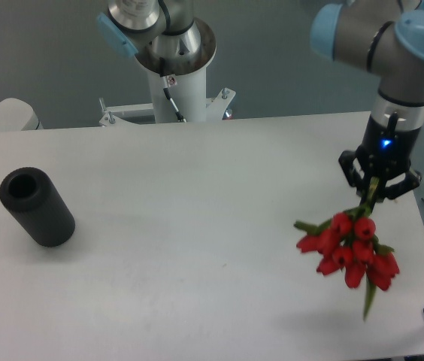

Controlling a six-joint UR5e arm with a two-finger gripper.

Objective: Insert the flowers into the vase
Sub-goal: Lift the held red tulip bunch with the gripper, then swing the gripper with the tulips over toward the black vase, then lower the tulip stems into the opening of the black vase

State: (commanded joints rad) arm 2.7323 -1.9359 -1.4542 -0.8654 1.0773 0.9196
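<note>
The flowers (351,252) hang at the near right of the surface (197,226), buds downward, with one green tip pointing lowest. They appear lifted clear of the surface, judging by the faint shadow below them. The bunch looks light and soft: stems and leaves should flex under load, and the red buds would likely crush or shed if pinched. The stem bundle above the buds is the correct place to hold, and that is where the hold is.

The tool (378,189), directly above the bunch, has its fingers closed around the stem end. Expect the bunch to swing or twist in the grip during travel; moderate speed is advised.

As held, the buds lead and the stems are at the tool, so the bunch probably needs reorienting before the stems can enter.

The vase (37,207) stands well apart at the far left, tilted in this view, hole uppermost. It looks rigid, heavy-walled and matte, so unlikely to tip from a light contact.
</note>
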